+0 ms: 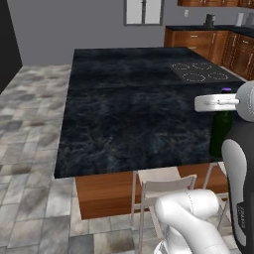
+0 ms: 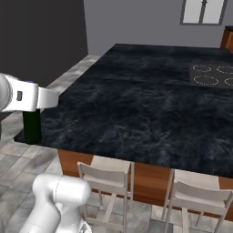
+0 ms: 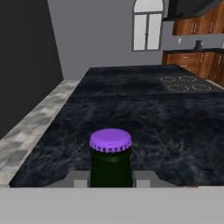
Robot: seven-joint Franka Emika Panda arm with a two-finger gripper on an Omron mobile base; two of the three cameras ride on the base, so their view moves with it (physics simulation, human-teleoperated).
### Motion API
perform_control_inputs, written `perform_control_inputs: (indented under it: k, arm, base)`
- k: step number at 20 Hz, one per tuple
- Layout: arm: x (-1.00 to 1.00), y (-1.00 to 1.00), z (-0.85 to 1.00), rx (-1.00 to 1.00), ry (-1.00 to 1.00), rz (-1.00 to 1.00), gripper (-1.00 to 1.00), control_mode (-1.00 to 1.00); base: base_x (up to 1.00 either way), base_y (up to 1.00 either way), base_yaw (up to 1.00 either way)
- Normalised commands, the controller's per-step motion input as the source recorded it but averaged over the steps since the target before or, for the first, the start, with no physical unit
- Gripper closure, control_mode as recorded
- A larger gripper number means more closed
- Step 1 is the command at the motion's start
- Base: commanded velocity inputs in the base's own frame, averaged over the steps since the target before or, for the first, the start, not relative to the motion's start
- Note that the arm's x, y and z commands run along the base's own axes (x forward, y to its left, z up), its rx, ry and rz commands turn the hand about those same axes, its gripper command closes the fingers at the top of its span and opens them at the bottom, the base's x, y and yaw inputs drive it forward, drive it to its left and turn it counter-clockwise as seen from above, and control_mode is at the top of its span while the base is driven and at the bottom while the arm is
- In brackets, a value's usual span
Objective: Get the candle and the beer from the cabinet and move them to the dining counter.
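Note:
My gripper (image 3: pixel 110 178) is shut on the neck of the beer (image 3: pixel 110 162), a dark green bottle with a purple cap (image 3: pixel 110 140). The bottle (image 1: pixel 220 134) hangs upright under the white hand (image 1: pixel 216 102), at the near edge of the dining counter (image 1: pixel 134 114). From the right side the bottle (image 2: pixel 32 128) shows at the black marble top's (image 2: pixel 136 104) near left corner. Whether its base touches the top, I cannot tell. The candle is out of view.
A four-ring cooktop (image 1: pixel 198 72) is inset at the counter's far right. Two white chairs (image 2: pixel 109 182) stand under the near edge. Reddish-brown base cabinets (image 1: pixel 208 42) and wall cabinets (image 3: pixel 197 22) line the back right wall. Grey tiled floor (image 1: pixel 30 129) lies to the left.

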Motion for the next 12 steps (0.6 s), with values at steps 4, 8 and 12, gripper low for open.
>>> perform_control_inputs:
  k: [4,8,12]
  arm:
    - [0.00,0.00,0.00,0.00,0.00,0.00,1.00,1.00]
    - [0.00,0.00,0.00,0.00,0.00,0.00,1.00,1.00]
    - [0.00,0.00,0.00,0.00,0.00,0.00,1.00,1.00]
  base:
    - [0.38,-0.32,-0.03]
    - [0.49,-0.10,-0.06]
    - [0.48,0.00,-0.07]
